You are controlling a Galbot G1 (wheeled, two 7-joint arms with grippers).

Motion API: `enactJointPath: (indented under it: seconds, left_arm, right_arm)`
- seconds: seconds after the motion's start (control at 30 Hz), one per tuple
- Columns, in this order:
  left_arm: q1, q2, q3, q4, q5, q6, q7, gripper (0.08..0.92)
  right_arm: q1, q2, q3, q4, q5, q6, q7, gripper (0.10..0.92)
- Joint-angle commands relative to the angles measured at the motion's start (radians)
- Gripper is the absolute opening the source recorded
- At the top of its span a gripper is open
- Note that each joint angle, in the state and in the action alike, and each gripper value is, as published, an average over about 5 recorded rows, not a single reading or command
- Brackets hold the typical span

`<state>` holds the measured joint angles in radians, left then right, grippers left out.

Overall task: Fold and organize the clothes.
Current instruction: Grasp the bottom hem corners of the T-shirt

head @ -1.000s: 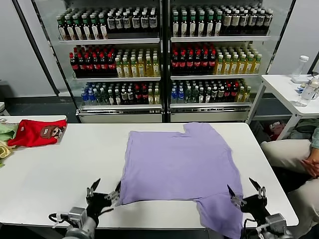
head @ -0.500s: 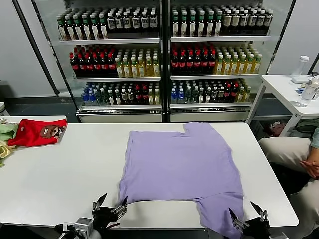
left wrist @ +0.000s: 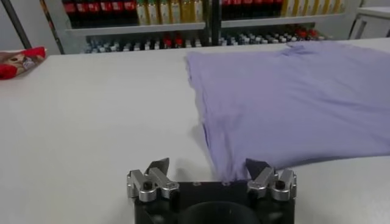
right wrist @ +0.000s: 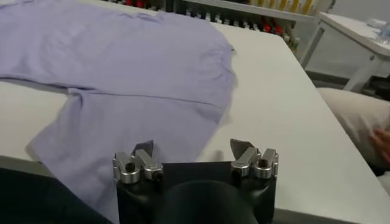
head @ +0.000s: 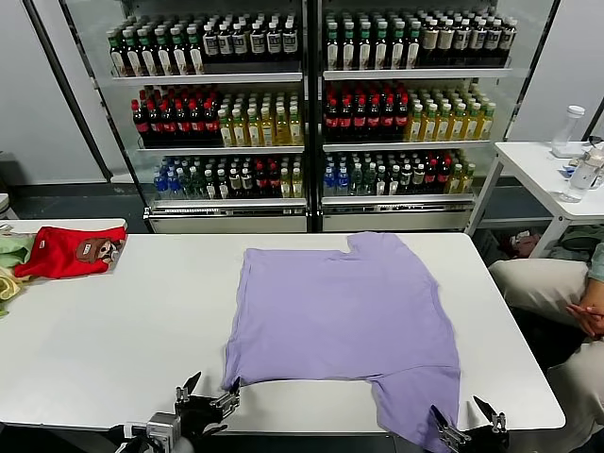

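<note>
The lavender T-shirt (head: 344, 311) lies flat on the white table (head: 113, 330), print side hidden. One sleeve hangs over the table's front edge at the right (head: 415, 406). My left gripper (head: 208, 394) is open and empty at the front edge, just short of the shirt's near left corner (left wrist: 225, 167). My right gripper (head: 467, 423) is open and empty at the front edge, beside the hanging sleeve (right wrist: 91, 158). The shirt also fills the left wrist view (left wrist: 292, 97) and the right wrist view (right wrist: 134, 61).
A red garment with a brown patch (head: 68, 250) and pale green cloth (head: 11, 250) lie at the table's far left. Drink coolers (head: 311, 104) stand behind. A person's legs (head: 547, 293) and a small white table (head: 557, 175) are at the right.
Both grippers have drawn back toward me and lower, close to the shirt's near left corner and the hanging sleeve. The shirt lies as before.
</note>
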<state>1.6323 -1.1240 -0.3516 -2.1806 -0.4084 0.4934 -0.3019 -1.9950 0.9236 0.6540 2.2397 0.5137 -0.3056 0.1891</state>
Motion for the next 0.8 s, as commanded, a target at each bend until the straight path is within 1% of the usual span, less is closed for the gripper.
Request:
enactJointPath:
  seconds: [0.03, 0.27, 0.63, 0.73, 0.8]
  left_arm:
    - [0.003, -0.003, 0.002, -0.003, -0.008, 0.003, 0.012, 0.772]
    - [0.005, -0.009, 0.01, 0.003, -0.001, -0.009, 0.011, 0.576]
    - [0.013, -0.024, 0.008, -0.003, 0.006, -0.023, 0.018, 0.255]
    - [0.012, -0.021, -0.013, -0.011, 0.001, -0.032, 0.027, 0.17]
    - [0.013, -0.014, -0.04, -0.021, -0.009, -0.034, 0.036, 0.125]
  right_arm:
    - [-0.009, 0.002, -0.004, 0.0, 0.028, -0.015, 0.008, 0.681]
    - [0.009, 0.0, -0.009, -0.01, 0.075, -0.011, 0.0, 0.5]
    - [0.043, -0.008, -0.019, -0.01, 0.098, 0.005, -0.015, 0.18]
    - [0.062, -0.021, -0.001, 0.015, 0.104, 0.01, -0.02, 0.124]
    - [0.061, -0.034, 0.02, 0.04, 0.128, 0.01, -0.021, 0.114]
